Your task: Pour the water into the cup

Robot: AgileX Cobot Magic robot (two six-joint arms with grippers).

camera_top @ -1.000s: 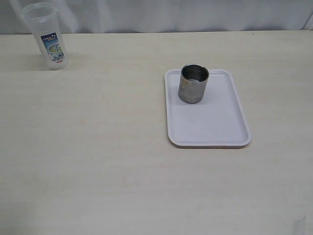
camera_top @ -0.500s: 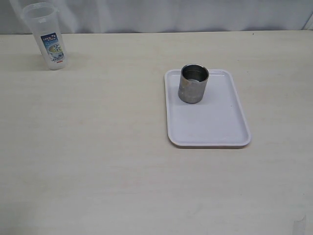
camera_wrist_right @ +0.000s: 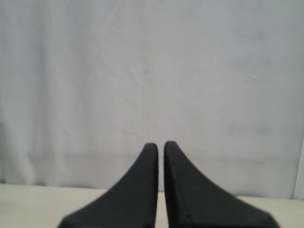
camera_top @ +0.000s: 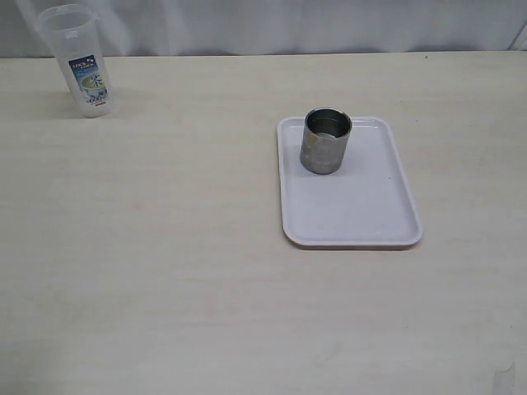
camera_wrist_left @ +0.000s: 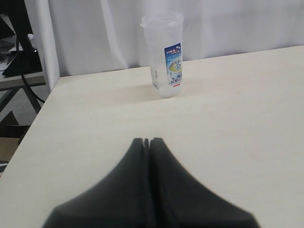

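The brushed-steel cup stands upright at the far end of a white tray, right of the table's middle. A clear plastic jug with a blue label stands upright at the table's far left corner; it also shows in the left wrist view. My left gripper is shut and empty, above the table, well short of the jug. My right gripper is shut and empty, with only the white curtain beyond it. Neither gripper shows in the exterior view.
The pale wooden table runs to a white curtain at the back. In the left wrist view the table's side edge drops to a dark stand and cables.
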